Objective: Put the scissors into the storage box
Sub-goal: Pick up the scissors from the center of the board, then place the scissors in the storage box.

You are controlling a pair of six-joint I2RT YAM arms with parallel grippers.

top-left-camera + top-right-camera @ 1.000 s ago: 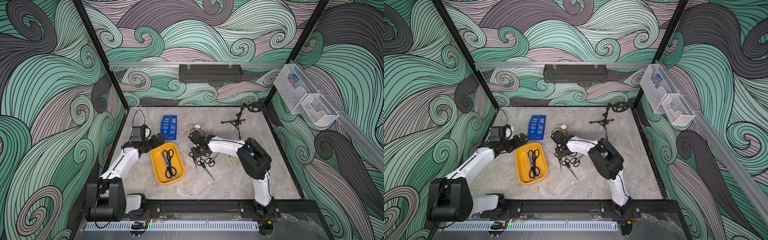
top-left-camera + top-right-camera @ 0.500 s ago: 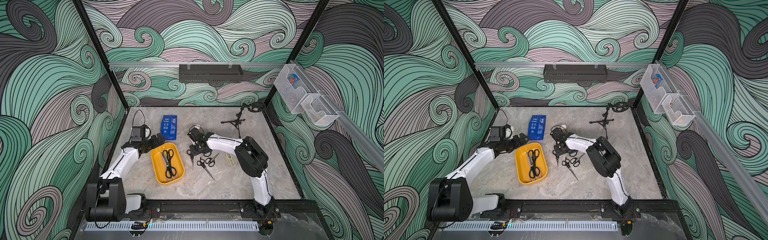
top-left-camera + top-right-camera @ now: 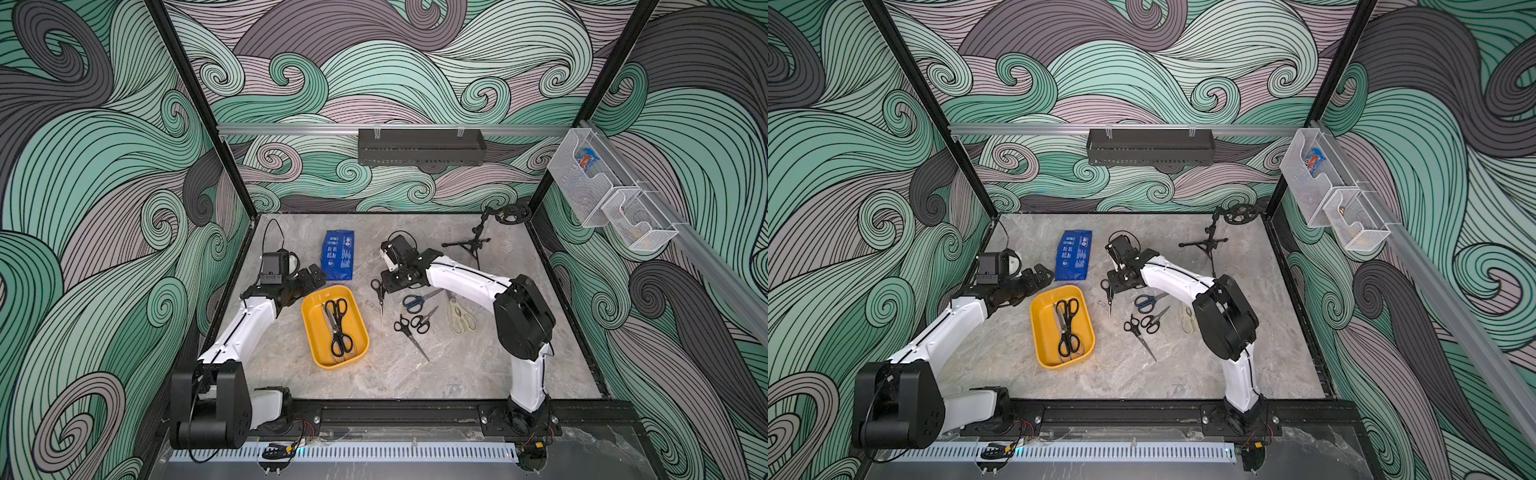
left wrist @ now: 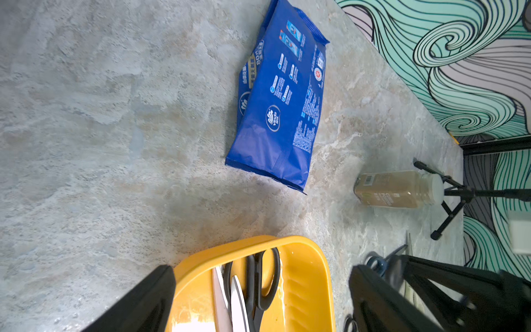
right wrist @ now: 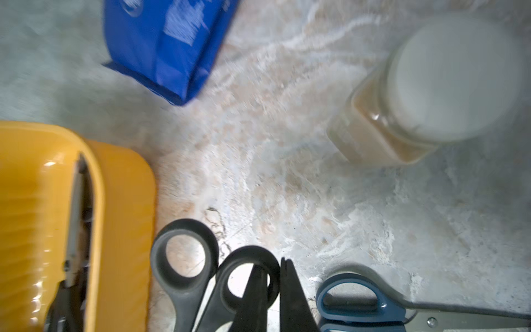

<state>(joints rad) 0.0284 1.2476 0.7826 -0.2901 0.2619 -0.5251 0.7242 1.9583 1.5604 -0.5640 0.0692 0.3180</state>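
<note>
Holding: right gripper (image 3: pixel 384 286) clamped on slim black-handled metal scissors (image 5: pixel 184 290), at 2 o'clock from shallow yellow-orange plastic tray (image 3: pixel 312 332).
Left gripper (image 3: pixel 311 277): jaws wide, empty, at tray's 11 o'clock.

The pincer (image 5: pixel 271 283) clamps one handle ring of the black scissors (image 5: pixel 184 273), just beside the yellow box (image 5: pixel 120 201). On the bench (image 5: pixel 316 201) sit blue scissors (image 5: pixel 359 299), a blue packet (image 5: pixel 161 43) and a jar (image 5: pixel 416 95).

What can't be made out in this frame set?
- Right gripper on the black-handled scissors: contact cut off by the right wrist view's edge.
- Storage box: overlapping scissors defy counting in both top views.
- Jar: label blurred in right wrist view; right arm covers it in top views.
</note>
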